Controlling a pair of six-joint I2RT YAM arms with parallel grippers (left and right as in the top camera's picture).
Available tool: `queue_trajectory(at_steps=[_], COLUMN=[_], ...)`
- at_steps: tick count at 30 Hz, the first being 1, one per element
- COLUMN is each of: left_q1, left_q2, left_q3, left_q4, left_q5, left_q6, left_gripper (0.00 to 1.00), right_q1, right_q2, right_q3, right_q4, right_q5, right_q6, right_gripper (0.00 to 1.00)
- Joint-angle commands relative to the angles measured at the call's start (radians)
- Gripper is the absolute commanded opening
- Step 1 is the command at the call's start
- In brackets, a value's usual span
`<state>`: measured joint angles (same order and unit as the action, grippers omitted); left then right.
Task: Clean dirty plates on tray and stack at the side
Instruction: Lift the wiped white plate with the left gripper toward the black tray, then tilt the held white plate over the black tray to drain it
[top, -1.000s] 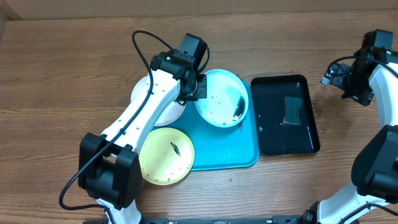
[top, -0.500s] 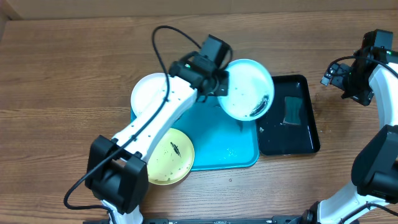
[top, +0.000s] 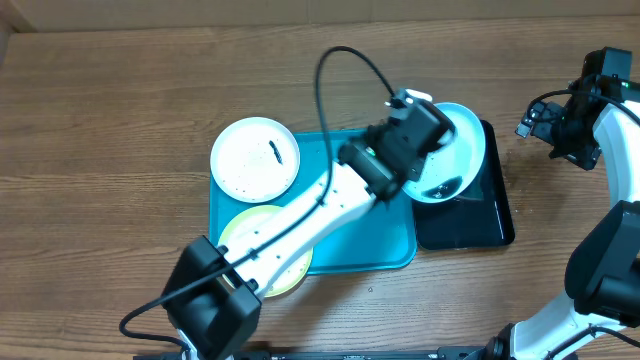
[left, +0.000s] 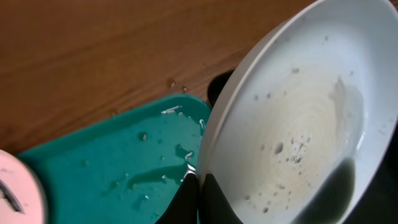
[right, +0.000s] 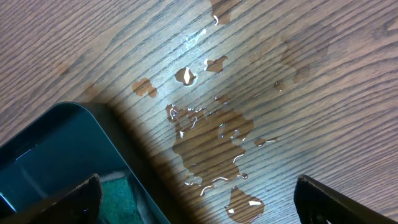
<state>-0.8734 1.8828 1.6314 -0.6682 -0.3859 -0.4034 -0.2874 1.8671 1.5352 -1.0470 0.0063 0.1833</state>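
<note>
pinching the rim of the pale blue-green plate (left: 298, 118), the left hand (left: 196, 186) has its fingers closed tight on the edge. it holds the plate tilted above the black tray (top: 490, 228), just off the right side of the teal tray (top: 380, 245). by its look the plate is thin plastic: light, stiff and unlikely to break. it also looks wet and smooth, so a pinch at the rim could slip or let it swing. the raised edge is the only place to take hold, and a deeper bite would be safer. dark specks and a dark smear lie in its bowl. the right hand (right: 205, 208) hangs wide open and empty above the bench (right: 323, 74), over a puddle (right: 211, 134). counted, there are three plates. one is in the air; the white plate (top: 255, 155) and the yellow-green plate (top: 237, 225) lie at the teal tray's left side, each overhanging its edge, each with a single dark mark. there are two trays and two arms.
</note>
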Motion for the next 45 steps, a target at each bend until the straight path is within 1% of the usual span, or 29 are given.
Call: queue_trajectory(at_steps=[1, 6, 9, 11, 13, 16, 20, 27, 31, 35, 37, 38, 39, 40, 41, 43, 44, 45], left_q1=[-0.07, -0.183, -0.259, -0.292, -0.318, -0.341, -0.344, -0.343, -0.345, -0.337, -0.325, -0.323, -0.325, -0.33, -0.332, -0.33, -0.323, -0.318], left_q2=[0.004, 0.004, 0.004, 0.004, 0.004, 0.004, 0.004, 0.004, 0.004, 0.004, 0.004, 0.004, 0.004, 0.004, 0.004, 0.004, 0.004, 0.004], left_q3=[0.028, 0.028, 0.028, 0.028, 0.028, 0.028, 0.028, 0.028, 0.028, 0.028, 0.028, 0.028, 0.028, 0.028, 0.028, 0.028, 0.028, 0.028], left_q4=[0.032, 0.077, 0.132, 0.174, 0.204, 0.235, 0.255, 0.257, 0.247, 0.247, 0.245, 0.235, 0.219, 0.211, 0.208, 0.208, 0.21, 0.209], left_q5=[-0.285, -0.523, -0.686, -0.728, -0.745, -0.772, -0.771, -0.767, -0.685, -0.761, -0.766, -0.743, -0.682, -0.639, -0.636, -0.702, -0.735, -0.737], left_q6=[0.08, 0.173, 0.254, 0.312, 0.362, 0.406, 0.431, 0.429, 0.419, 0.434, 0.422, 0.389, 0.355, 0.358, 0.371, 0.396, 0.386, 0.355], left_gripper=[0.04, 0.04, 0.04, 0.04, 0.04, 0.04, 0.04, 0.04, 0.04, 0.04, 0.04, 0.04, 0.04, 0.04, 0.04, 0.05, 0.04, 0.04], right_q1=[-0.003, -0.003, -0.003, -0.003, -0.003, -0.003, -0.003, -0.003, -0.003, -0.003, -0.003, -0.003, -0.003, -0.003, -0.003, -0.003, -0.003, -0.003], right_q2=[-0.023, -0.023, -0.023, -0.023, -0.023, -0.023, -0.023, -0.023, -0.023, -0.023, -0.023, -0.023, -0.023, -0.023, -0.023, -0.023, -0.023, -0.023], right_q3=[0.022, 0.022, 0.022, 0.022, 0.022, 0.022, 0.022, 0.022, 0.022, 0.022, 0.022, 0.022, 0.022, 0.022, 0.022, 0.022, 0.022, 0.022], right_q4=[0.005, 0.005, 0.005, 0.005, 0.005, 0.005, 0.005, 0.005, 0.005, 0.005, 0.005, 0.005, 0.005, 0.005, 0.005, 0.005, 0.005, 0.005], right_q5=[0.0, 0.0, 0.0, 0.0, 0.0, 0.0, 0.0, 0.0, 0.0, 0.0, 0.0, 0.0, 0.0, 0.0, 0.0, 0.0, 0.0, 0.0], right_q6=[0.004, 0.004, 0.004, 0.004, 0.004, 0.004, 0.004, 0.004, 0.004, 0.004, 0.004, 0.004, 0.004, 0.004, 0.004, 0.004, 0.004, 0.004], right_gripper=[1.0, 1.0, 1.0, 1.0, 1.0, 1.0, 1.0, 1.0, 1.0, 1.0, 1.0, 1.0, 1.0, 1.0, 1.0, 1.0, 1.0, 1.0])
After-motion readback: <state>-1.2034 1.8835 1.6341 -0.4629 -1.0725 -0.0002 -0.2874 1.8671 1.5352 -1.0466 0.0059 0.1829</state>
